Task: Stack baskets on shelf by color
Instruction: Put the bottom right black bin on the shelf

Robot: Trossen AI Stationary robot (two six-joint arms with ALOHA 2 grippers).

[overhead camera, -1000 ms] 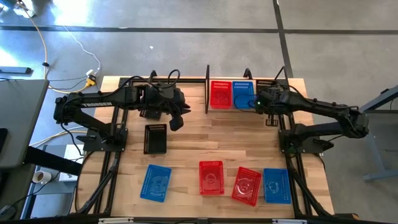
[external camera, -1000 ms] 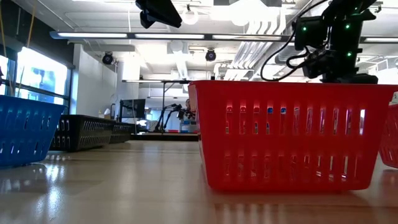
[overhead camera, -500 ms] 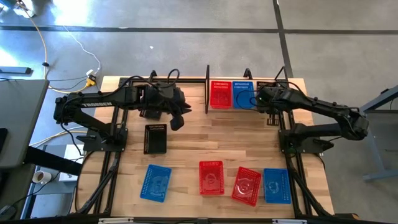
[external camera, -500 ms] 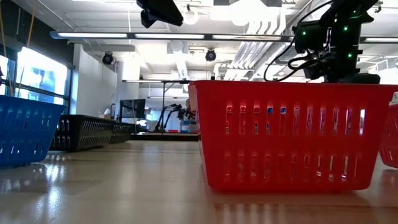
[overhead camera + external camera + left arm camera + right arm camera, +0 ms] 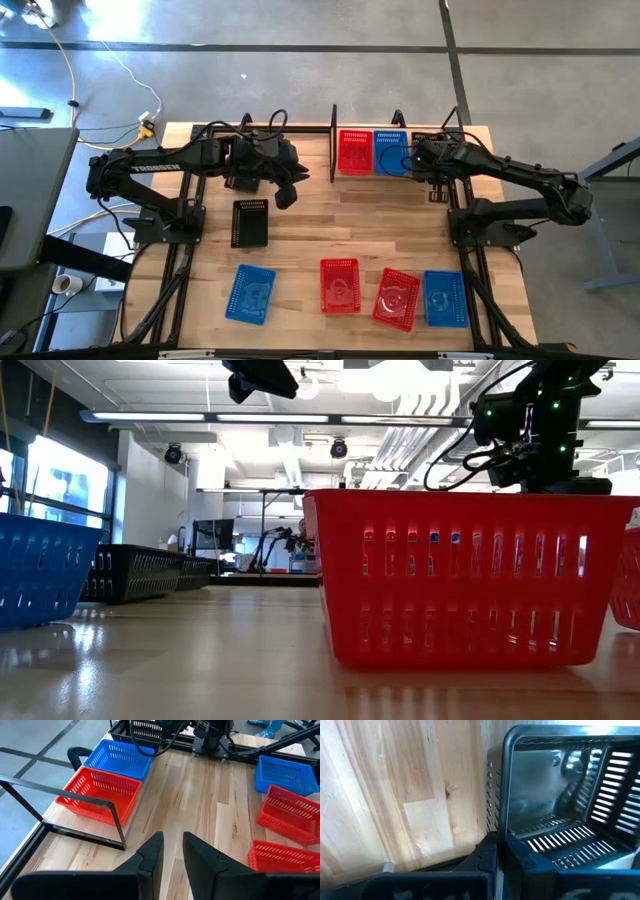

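The black basket (image 5: 560,795) sits in the shelf (image 5: 334,140) beside the blue one, looks light and stiff with a thin mesh wall, and the right tool (image 5: 501,851) pinches that rim

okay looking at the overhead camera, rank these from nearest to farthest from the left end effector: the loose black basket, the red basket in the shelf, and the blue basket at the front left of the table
Measured from the left end effector in the high view:
1. Loose black basket, just in front of it, toward the left arm's base.
2. Red basket in the shelf, off to its right at the table's back edge.
3. Front-left blue basket, far down at the near edge.
The first two are fairly close; the third is clearly farthest.
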